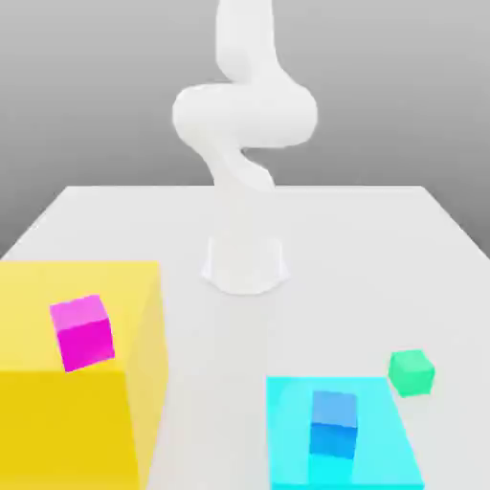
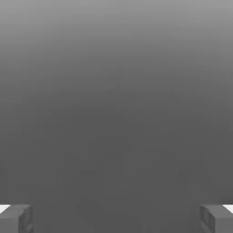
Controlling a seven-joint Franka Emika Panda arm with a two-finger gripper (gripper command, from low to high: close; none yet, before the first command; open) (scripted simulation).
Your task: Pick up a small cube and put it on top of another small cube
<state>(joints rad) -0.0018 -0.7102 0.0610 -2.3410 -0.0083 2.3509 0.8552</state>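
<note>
The small cube (image 1: 412, 372) is plain mint green and rests on the white table (image 1: 383, 239), at the exterior view's right, just beside the far corner of a flat cyan block (image 1: 287, 421). A blue cube (image 1: 334, 423) stands on that cyan block. A magenta cube (image 1: 82, 331) sits on a tall yellow block (image 1: 57, 421) at the exterior view's left. In the hand view my gripper (image 2: 116, 219) is open, its grey fingertips (image 2: 16, 219) far apart with nothing between them, facing plain grey background.
The arm's white base (image 1: 245, 263) stands at the middle of the table, and its links (image 1: 244, 115) rise out of the picture. Bare table lies between the yellow and cyan blocks.
</note>
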